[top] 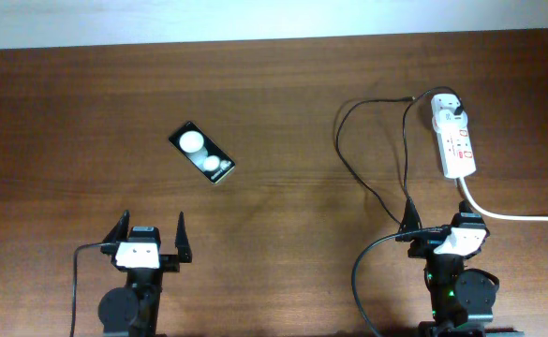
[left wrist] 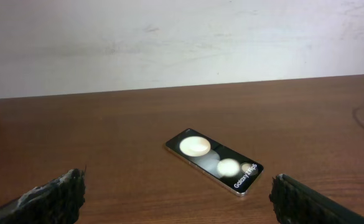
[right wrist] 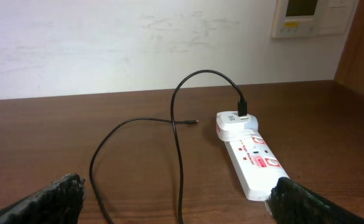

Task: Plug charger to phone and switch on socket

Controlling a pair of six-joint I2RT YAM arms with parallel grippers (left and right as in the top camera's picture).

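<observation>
The phone (top: 202, 154) lies flat and slanted on the wooden table, left of centre; in the left wrist view the phone (left wrist: 214, 160) is ahead, between the fingers' lines. My left gripper (top: 153, 230) (left wrist: 182, 202) is open and empty, short of the phone. The socket (top: 457, 142) (right wrist: 256, 163) lies at the back right with a white plug (top: 449, 110) (right wrist: 233, 124) at its far end. The charger cable (top: 341, 140) (right wrist: 176, 137) loops from the plug across the table; its connector tip (top: 411, 96) (right wrist: 195, 121) lies free. My right gripper (top: 439, 225) (right wrist: 178, 193) is open and empty, over the cable loop.
A thick white cord (top: 517, 214) runs from the socket's near end off to the right edge. A white wall borders the table's far edge (top: 255, 42). A wall panel (right wrist: 303, 17) hangs at the upper right of the right wrist view.
</observation>
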